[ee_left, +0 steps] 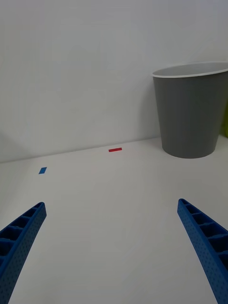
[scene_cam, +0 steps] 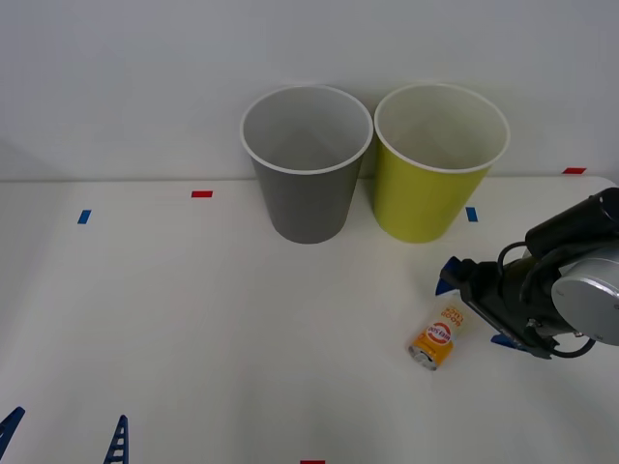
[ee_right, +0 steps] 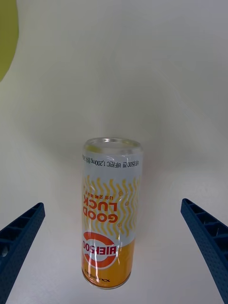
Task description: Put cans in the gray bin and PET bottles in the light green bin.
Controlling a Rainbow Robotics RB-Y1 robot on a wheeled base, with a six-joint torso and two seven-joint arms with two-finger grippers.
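Note:
A small can (scene_cam: 437,336), orange shading to white with a red round logo, lies on its side on the white table (scene_cam: 222,329), in front of the light green bin (scene_cam: 435,164). The gray bin (scene_cam: 308,164) stands just left of that bin. My right gripper (scene_cam: 474,309) is open just right of the can, one blue finger on each side of its far end. In the right wrist view the can (ee_right: 108,223) lies lengthwise between the open fingers (ee_right: 209,237). My left gripper (scene_cam: 63,440) hovers open above the front left corner. PET bottles are out of view.
Small red tape marks (scene_cam: 201,193) and blue tape marks (scene_cam: 84,217) dot the table. A pale wall rises right behind the bins. The left wrist view shows the gray bin (ee_left: 190,114) beyond the open left gripper (ee_left: 111,204).

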